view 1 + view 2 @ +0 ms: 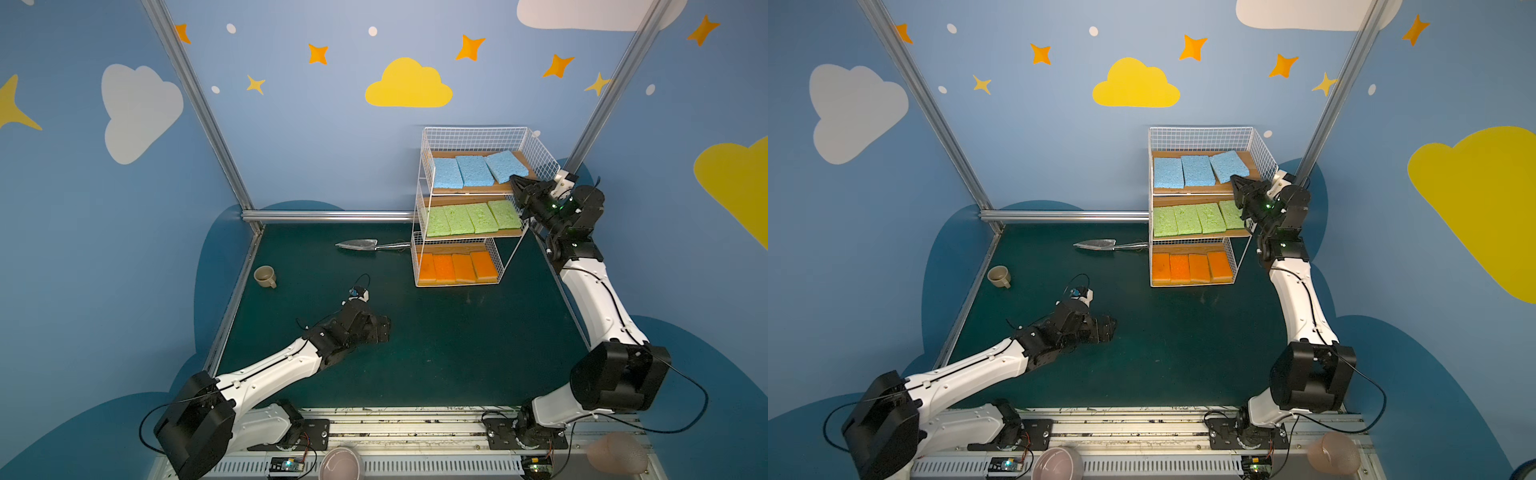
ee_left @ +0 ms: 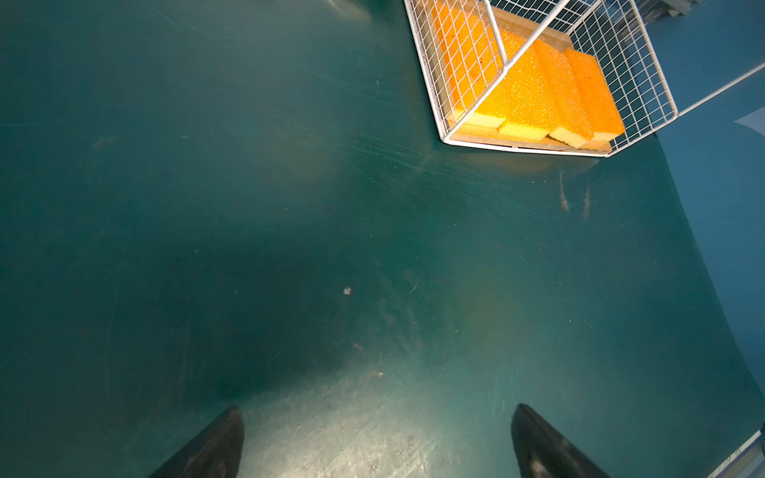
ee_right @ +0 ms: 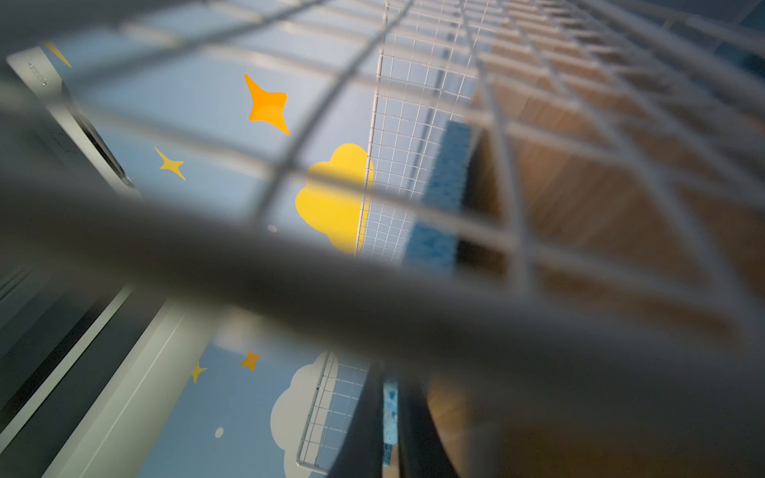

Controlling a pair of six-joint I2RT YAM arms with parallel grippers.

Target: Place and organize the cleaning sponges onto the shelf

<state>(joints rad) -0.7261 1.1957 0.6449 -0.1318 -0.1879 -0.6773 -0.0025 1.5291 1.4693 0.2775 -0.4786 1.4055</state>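
Counting in both top views gives three blue sponges point(image 1: 471, 171) on the top tier of the shelf point(image 1: 473, 137), four green sponges point(image 1: 459, 219) on the middle tier and four orange sponges point(image 1: 453, 268) on the bottom one, eleven in all, each row laid flat side by side; the shelf is a white wire-mesh rack with wooden boards, standing at the back of the dark green table point(image 1: 415, 353), right of centre; the rightmost blue sponge point(image 1: 506, 165) lies skewed, and the right gripper point(image 1: 514, 179) meets its near corner; the left gripper point(image 1: 384, 328) hangs over the table, well apart from the shelf; one metal trowel point(image 1: 357, 244) and one beige mug point(image 1: 264, 276) lie left of the shelf.

From the left wrist, the left gripper point(image 2: 378, 434) is spread wide and holds nothing; the orange sponges point(image 2: 538, 95) show coarse porous tops over yellow edges.

From the right wrist, through blurred mesh, the right gripper point(image 3: 391, 385) is nearly closed, its two dark fingers pinching the porous edge of the rightmost blue sponge point(image 3: 389, 418).
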